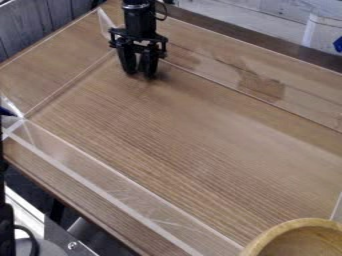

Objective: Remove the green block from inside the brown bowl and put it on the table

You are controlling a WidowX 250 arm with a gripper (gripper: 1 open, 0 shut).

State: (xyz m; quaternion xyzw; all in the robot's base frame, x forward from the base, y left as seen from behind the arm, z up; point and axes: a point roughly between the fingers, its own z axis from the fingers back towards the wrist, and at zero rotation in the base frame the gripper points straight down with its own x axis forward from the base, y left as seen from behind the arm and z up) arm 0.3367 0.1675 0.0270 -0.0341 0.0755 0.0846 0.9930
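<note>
Surface: light brown wood-grain tabletop, edged by low clear plastic walls. Hand: black, pointing straight down at the far left of the surface, fingers spread apart in a released stance, tips at or just above the wood. Green block: none visible between the fingers on the surface. Brown bowl: round, tan, thick smooth rim, partly cut off at the near right corner, well apart from the hand.
</note>
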